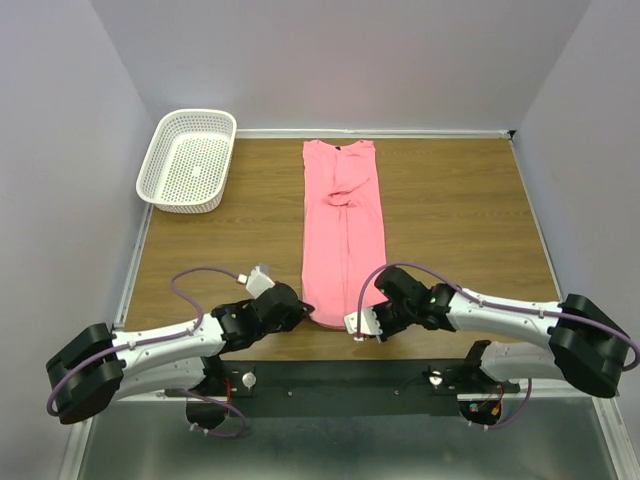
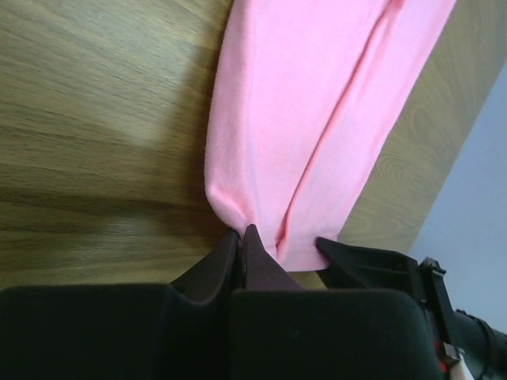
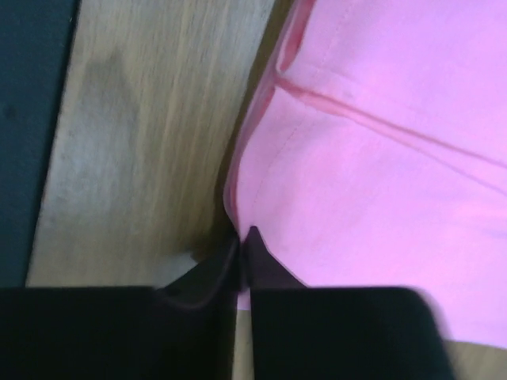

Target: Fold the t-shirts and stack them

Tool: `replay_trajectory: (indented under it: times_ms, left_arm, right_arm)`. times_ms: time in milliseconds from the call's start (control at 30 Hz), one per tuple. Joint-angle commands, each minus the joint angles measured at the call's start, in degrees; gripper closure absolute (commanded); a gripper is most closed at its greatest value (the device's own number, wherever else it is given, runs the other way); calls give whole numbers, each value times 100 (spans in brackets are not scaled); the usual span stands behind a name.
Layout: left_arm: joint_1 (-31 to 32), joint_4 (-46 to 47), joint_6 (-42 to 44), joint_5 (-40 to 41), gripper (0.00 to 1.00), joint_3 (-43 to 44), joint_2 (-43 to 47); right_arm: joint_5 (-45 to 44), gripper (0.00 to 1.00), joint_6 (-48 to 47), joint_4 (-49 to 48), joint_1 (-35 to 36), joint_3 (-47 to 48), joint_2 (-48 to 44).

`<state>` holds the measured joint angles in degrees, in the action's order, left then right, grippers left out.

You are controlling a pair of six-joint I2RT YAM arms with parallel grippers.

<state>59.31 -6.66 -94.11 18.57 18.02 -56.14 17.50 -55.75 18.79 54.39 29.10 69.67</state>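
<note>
On the wooden desk [image 1: 450,220] the pink t-shirt [image 1: 343,220] lies as a long narrow strip down the middle. Its sides are already folded in lengthwise, with the neck toward the far edge and the hem at the near edge, well apart from the white mesh basket [image 1: 188,160] in the far left corner. The left end effector [image 2: 242,234] is pinched tight on the near left hem corner and the right end effector [image 3: 244,237] on the near right one, so the lengthwise folds look finished, with the crosswise fold and any stacking not yet done.

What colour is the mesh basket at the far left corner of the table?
The basket is white, seen best in the top external view.
</note>
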Motion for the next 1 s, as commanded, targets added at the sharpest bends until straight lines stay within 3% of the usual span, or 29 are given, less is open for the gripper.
replay_trajectory:
  times_ms: [0,100,267,400,567,800,967]
  left_arm:
    - [-16,32,261,42,100,-97,208]
    - [-42,217,331,50,100,-115,244]
    - [-700,639,1033,-160,100,184,42]
    - [-1394,1254,1666,-607,100,674,-545]
    - [-2264,1754,2500,-1091,100,1483,-1556]
    - [-3100,1843,3248,-1830,100,3170,-3558]
    - [-3311,1799,3530,-2111,100,3813,-4387]
  right_arm:
    - [-528,99,178,11,28,-124,100]
    - [-528,99,450,64,28,51,-23]
    - [-466,99,855,108,-148,552,-366]
    - [-450,99,750,99,-928,1140,-86]
    - [-317,99,583,-41,-2079,2054,1001]
    - [-299,100,652,-121,-2679,3513,2610]
    - [-229,99,697,-138,-2846,4111,3210]
